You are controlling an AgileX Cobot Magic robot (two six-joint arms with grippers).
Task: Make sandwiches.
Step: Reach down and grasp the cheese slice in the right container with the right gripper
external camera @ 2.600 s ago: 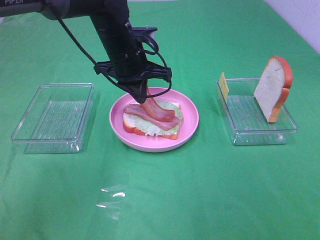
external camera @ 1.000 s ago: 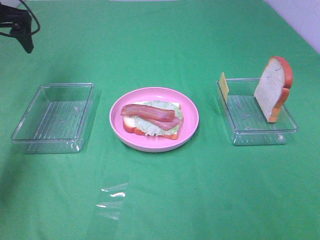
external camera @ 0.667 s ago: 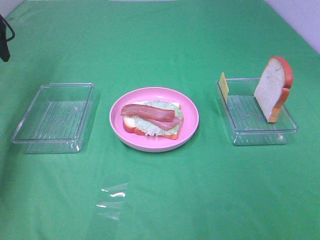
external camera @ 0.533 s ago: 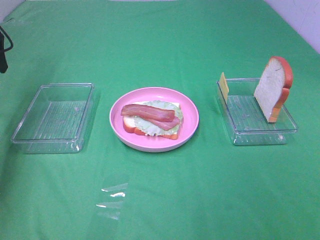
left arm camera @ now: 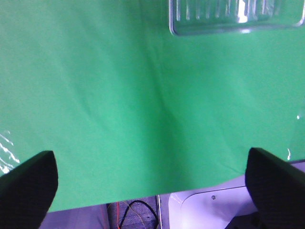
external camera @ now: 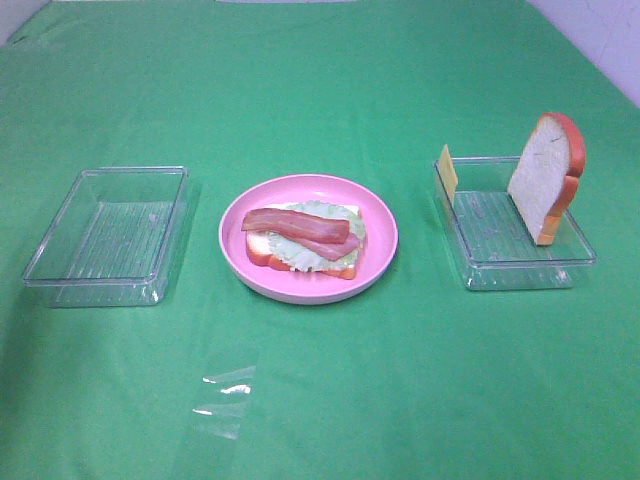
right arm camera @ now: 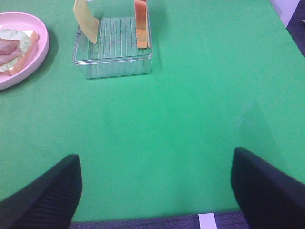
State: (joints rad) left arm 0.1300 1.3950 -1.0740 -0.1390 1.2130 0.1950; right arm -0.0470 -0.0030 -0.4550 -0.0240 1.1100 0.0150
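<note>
On the round pink plate (external camera: 382, 225) lies a bread slice (external camera: 262, 249) with a pale green lettuce leaf (external camera: 335, 258) and red-brown bacon strips (external camera: 298, 227) on top. The second bread slice (external camera: 545, 177) stands upright in the right clear tray (external camera: 520, 270), with the thin yellow cheese square (external camera: 447, 173) leaning at that tray's left wall. Both also show in the right wrist view, bread (right arm camera: 141, 17) and cheese (right arm camera: 86, 21). My left gripper (left arm camera: 151, 179) is open and empty above bare cloth. My right gripper (right arm camera: 156, 183) is open and empty. Neither arm shows in the high view.
An empty clear tray (external camera: 108, 235) stands left of the plate; its edge shows in the left wrist view (left arm camera: 237, 21). A scrap of clear film (external camera: 225, 400) lies on the green cloth toward the front. The table's front edge shows in both wrist views.
The left arm let go of the bacon strip onto the sandwich, then drew back to the far left and out of the high view. The bacon now lies flat.
</note>
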